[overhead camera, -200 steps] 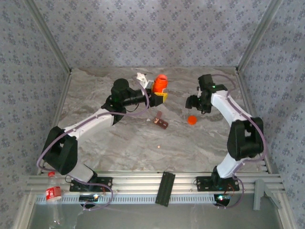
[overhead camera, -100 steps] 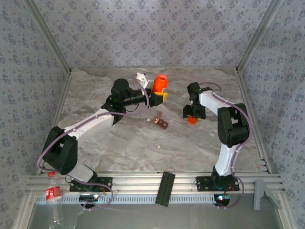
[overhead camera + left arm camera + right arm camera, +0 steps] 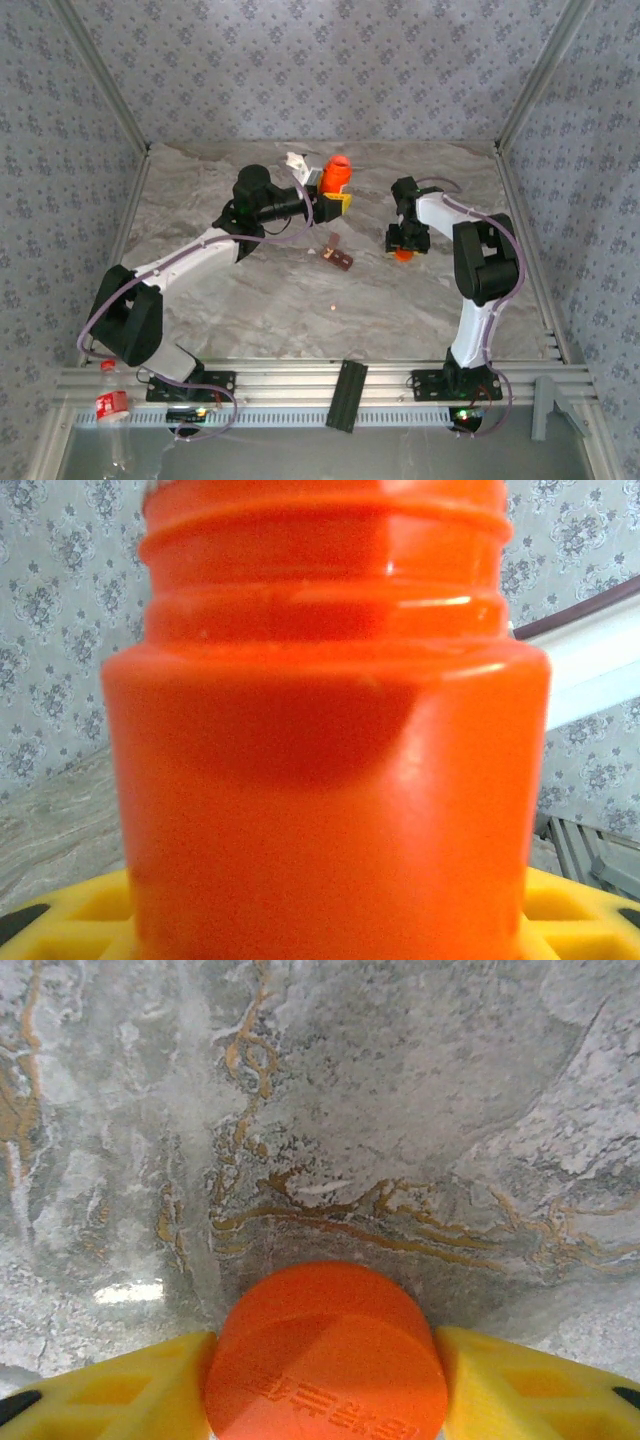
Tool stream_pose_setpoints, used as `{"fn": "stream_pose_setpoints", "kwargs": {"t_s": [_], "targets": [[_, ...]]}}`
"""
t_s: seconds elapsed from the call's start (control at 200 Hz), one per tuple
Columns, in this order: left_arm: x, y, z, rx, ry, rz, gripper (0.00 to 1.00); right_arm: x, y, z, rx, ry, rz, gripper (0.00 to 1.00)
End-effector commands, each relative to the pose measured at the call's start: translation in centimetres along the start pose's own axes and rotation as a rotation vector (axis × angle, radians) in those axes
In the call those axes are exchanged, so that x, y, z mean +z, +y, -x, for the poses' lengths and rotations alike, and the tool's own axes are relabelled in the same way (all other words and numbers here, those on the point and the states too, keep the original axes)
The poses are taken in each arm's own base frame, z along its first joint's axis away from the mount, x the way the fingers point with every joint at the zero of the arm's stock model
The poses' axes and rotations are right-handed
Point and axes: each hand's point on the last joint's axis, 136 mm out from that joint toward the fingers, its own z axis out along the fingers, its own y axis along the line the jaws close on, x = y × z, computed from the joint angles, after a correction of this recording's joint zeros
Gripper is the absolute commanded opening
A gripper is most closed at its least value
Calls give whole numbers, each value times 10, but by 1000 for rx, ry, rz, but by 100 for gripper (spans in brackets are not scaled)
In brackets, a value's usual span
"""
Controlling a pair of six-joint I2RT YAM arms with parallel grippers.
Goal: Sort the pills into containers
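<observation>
My left gripper [image 3: 336, 193] is shut on the orange bottle [image 3: 337, 172], held upright and uncapped above the far middle of the table. In the left wrist view the bottle [image 3: 330, 780] stands between the yellow fingers [image 3: 60, 925]. My right gripper [image 3: 403, 244] is down on the table with its jaws closed against both sides of the round orange cap [image 3: 402, 254]. The right wrist view has the cap [image 3: 325, 1360] pinched between yellow fingers [image 3: 120, 1395]. The dark reddish-brown containers [image 3: 340, 259] lie just in front of the left gripper. One pale pill [image 3: 333, 307] lies on the marble nearer the front.
A black strip [image 3: 346, 394] lies across the near aluminium rail. A plastic bottle with a red label [image 3: 112, 403] is at the front left, and a grey bracket [image 3: 548, 400] at the front right. Patterned walls enclose the table on three sides.
My right arm lowered onto the orange cap, and its jaws closed in on it. The left arm and the bottle have not moved.
</observation>
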Motion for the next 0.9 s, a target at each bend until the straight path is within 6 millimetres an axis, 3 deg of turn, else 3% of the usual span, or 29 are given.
{"fn": "stream_pose_setpoints", "kwargs": {"t_s": [0.0,0.125,0.24,0.36,0.515,0.65,0.785,0.894], "targets": [[-6,-8,21,52,-59,-13,0,5,-1,-7,-11,24,-11,52],[-6,-9,21,52,-57,-20,0,-7,0,-4,-11,-2,2,40],[-5,-10,17,53,-43,-28,0,-44,5,4,-9,-78,46,37],[-4,-11,8,53,-5,-50,0,-110,19,16,-30,-198,147,37],[2,-14,-20,37,93,-95,0,-208,40,26,-100,-358,301,37],[5,-18,-45,51,146,-118,0,-272,59,23,-169,-435,437,37],[5,-18,-68,73,186,-117,0,-305,79,13,-239,-455,547,37],[5,-16,-81,72,211,-113,0,-309,92,4,-301,-434,588,37]]}}
